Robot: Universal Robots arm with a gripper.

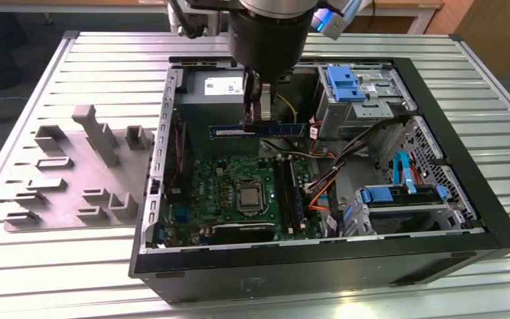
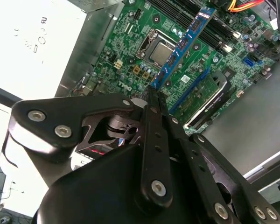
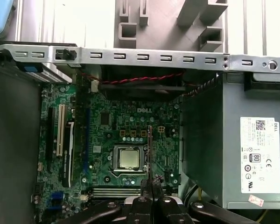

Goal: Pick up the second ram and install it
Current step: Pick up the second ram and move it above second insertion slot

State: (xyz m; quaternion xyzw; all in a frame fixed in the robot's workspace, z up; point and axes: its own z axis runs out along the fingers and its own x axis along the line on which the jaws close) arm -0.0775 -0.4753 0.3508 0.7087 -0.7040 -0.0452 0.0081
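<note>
My gripper (image 1: 262, 119) hangs over the open computer case, shut on the second ram (image 1: 259, 130), a thin dark blue-green stick with a white label. The stick lies level in the air above the motherboard (image 1: 224, 183), near the power supply (image 1: 215, 86). In the second wrist view the ram (image 2: 182, 46) reaches out from my fingertips (image 2: 153, 100) past the processor socket (image 2: 155, 44). In the first wrist view the ram (image 3: 150, 149) shows edge-on as a thin line rising from the gripper (image 3: 151, 186). The long black memory slots (image 1: 291, 193) lie below, beside the socket.
The case wall (image 1: 326, 266) rings the board. Drive cages with blue clips (image 1: 344, 83) and loose cables (image 1: 326, 173) crowd the exterior view's right. A grey fixture block (image 1: 78, 173) stands on the slatted table at the exterior view's left.
</note>
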